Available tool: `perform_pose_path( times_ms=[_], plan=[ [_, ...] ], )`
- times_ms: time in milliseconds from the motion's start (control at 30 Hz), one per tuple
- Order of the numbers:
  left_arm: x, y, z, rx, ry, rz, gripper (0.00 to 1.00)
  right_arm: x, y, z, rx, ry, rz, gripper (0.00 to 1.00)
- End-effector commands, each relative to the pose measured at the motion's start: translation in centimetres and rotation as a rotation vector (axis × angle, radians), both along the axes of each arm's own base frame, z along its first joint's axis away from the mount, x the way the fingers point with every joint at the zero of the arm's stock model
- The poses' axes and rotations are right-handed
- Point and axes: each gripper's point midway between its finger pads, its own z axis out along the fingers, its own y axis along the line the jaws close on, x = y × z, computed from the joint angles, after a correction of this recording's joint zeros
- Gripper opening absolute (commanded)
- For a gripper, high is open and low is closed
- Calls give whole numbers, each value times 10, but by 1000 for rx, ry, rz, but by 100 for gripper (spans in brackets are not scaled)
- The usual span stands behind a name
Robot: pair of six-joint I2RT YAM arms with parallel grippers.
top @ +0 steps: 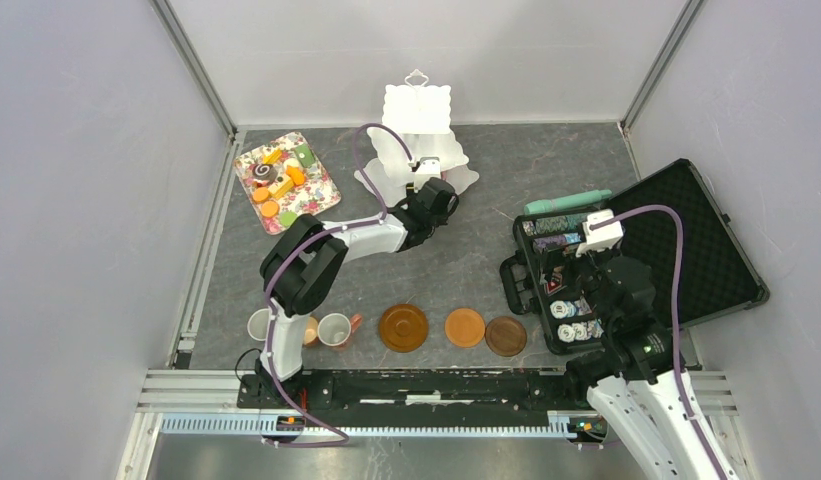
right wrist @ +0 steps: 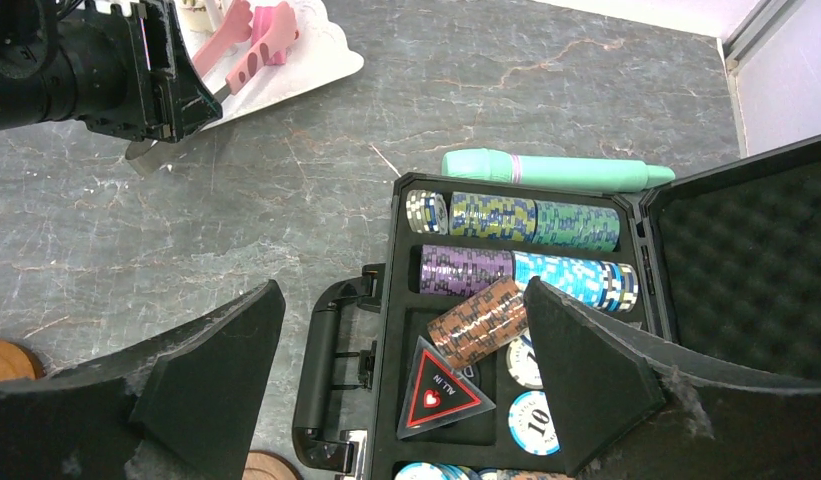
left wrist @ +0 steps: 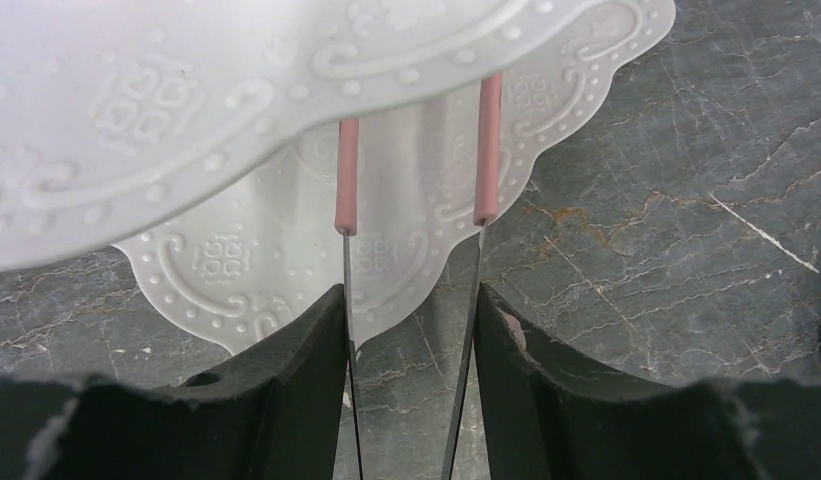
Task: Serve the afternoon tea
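Grey marble counter (top: pixel 466 270): left hand (left wrist: pixel 414 215), fingers slightly apart and holding pink-tipped tongs, reaches under the stand (top: pixel 418 140) tiers; right hand (right wrist: pixel 396 380) idles wide apart over the chip case (top: pixel 626 265).

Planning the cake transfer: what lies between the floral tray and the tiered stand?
Only bare table between floral tray and white stand, per the top view; the left arm's cable arcs just right of that gap.

White arms w/ black joints, purple cables; dark tool (left wrist: pixel 411 340) fingers
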Motion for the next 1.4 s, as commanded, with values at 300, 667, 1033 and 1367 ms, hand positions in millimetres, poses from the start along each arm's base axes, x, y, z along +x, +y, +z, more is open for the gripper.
perform_pose_path(
  times_ms=[300, 667, 1033, 1367],
  plan=[
    [-6, -4, 39, -96, -54, -32, 53, 5, 6, 1, 15, -20, 24, 98],
    [-49, 13, 47, -143, 12, -91, 52, 6, 8, -4, 14, -9, 31, 98],
    [-127, 60, 47, -51, 206, -199, 50, 5, 10, -6, 20, -7, 41, 98],
    [-175, 163, 106, -12, 261, -70, 48, 5, 12, -9, 27, -13, 53, 98]
  ],
)
